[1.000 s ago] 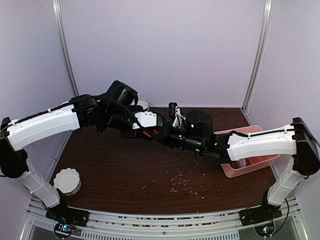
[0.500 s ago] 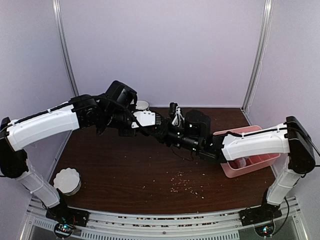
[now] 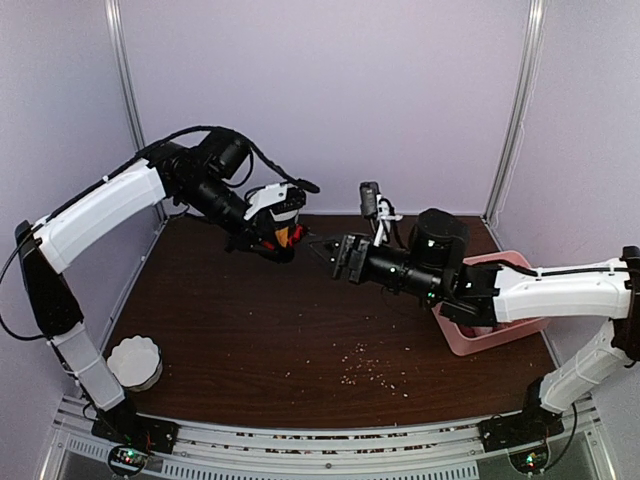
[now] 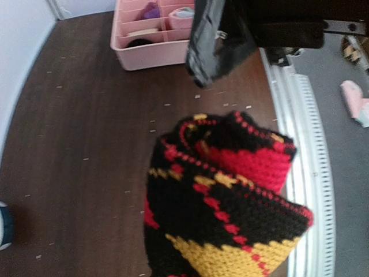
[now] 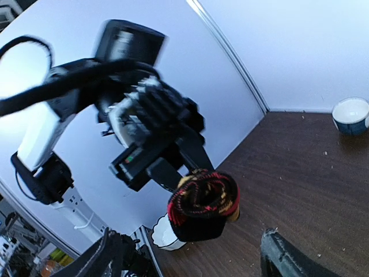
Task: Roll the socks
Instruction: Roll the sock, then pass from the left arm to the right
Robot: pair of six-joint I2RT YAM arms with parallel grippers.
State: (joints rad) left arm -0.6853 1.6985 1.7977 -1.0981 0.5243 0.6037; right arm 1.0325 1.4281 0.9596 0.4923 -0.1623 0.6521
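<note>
Black argyle sock [image 4: 225, 196], rolled into a bundle, hangs aloft.

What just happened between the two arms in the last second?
The left gripper closed on the argyle sock. The right gripper let go of it, opened and drew back to the right. The pink bin and white cup stayed put.

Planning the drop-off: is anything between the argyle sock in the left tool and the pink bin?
Yes. The open right tool and its arm stretch across the gap between the argyle sock, gripped by the left tool, and the pink bin. Nothing else shows there.
</note>
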